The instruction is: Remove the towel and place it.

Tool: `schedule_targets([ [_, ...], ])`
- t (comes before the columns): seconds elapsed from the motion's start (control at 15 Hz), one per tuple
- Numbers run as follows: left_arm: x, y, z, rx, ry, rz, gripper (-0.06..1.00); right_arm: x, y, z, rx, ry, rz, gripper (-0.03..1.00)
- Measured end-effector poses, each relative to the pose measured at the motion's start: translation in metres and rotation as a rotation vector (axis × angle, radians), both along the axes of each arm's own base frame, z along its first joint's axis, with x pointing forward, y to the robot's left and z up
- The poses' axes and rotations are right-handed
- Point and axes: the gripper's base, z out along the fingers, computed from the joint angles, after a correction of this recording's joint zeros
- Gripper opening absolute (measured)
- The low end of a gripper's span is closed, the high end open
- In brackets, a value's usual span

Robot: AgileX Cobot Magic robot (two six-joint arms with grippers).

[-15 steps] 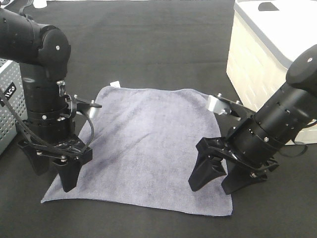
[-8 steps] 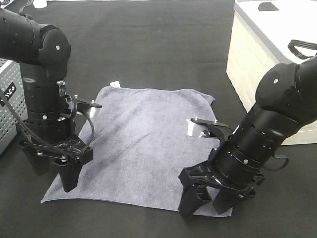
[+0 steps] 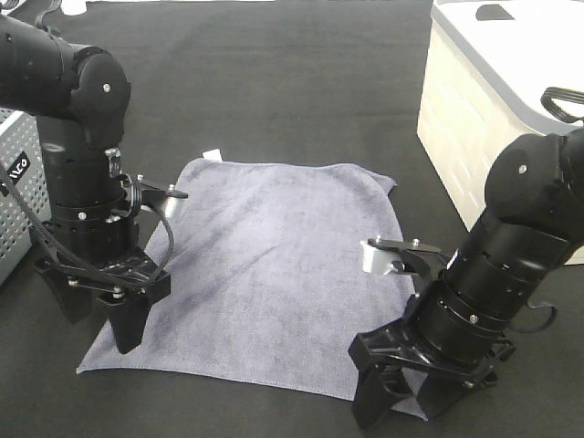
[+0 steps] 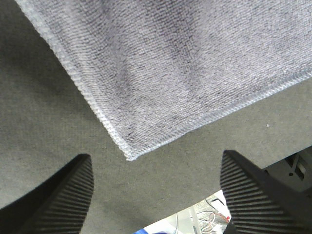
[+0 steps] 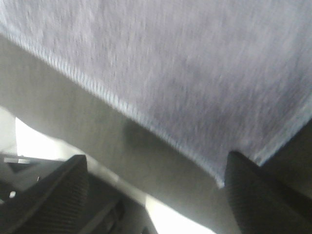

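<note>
Moved down and forward since a second ago — right gripper (image 3: 408,406), now over the near right corner of the towel (image 3: 274,265), jaws spread wide, gripping nothing. Left gripper (image 3: 102,321) unmoved above the near left corner, jaws parted, likewise empty. Towel spread flat on the black table covering (image 3: 274,82) — white basket (image 3: 474,119) beyond the far right.

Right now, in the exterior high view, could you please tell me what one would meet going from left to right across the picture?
Perforated grey box → left gripper → towel → right gripper → white bin.
</note>
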Motion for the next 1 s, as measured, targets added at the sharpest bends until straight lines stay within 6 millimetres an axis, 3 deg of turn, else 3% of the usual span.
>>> schedule_targets([
  [0.13, 0.000, 0.000, 0.000, 0.000, 0.000, 0.000, 0.69, -0.006, -0.003, 0.006, 0.003, 0.012, 0.004, 0.75],
  [0.27, 0.000, 0.000, 0.000, -0.001, 0.000, 0.000, 0.69, -0.008, -0.003, 0.034, 0.051, -0.087, -0.003, 0.75],
  [0.33, 0.000, 0.000, 0.000, -0.001, 0.000, 0.000, 0.69, -0.008, -0.003, 0.034, 0.051, -0.087, -0.003, 0.75],
  [0.47, 0.000, 0.000, 0.003, -0.005, -0.008, 0.000, 0.69, -0.011, -0.005, 0.054, 0.076, -0.135, -0.020, 0.74],
  [0.67, -0.003, 0.000, 0.030, -0.043, -0.074, 0.032, 0.69, -0.015, -0.008, 0.079, 0.076, -0.157, 0.004, 0.74],
  [1.0, -0.014, 0.005, 0.079, -0.078, -0.174, 0.136, 0.76, 0.008, -0.001, 0.139, 0.046, -0.212, 0.067, 0.74],
])
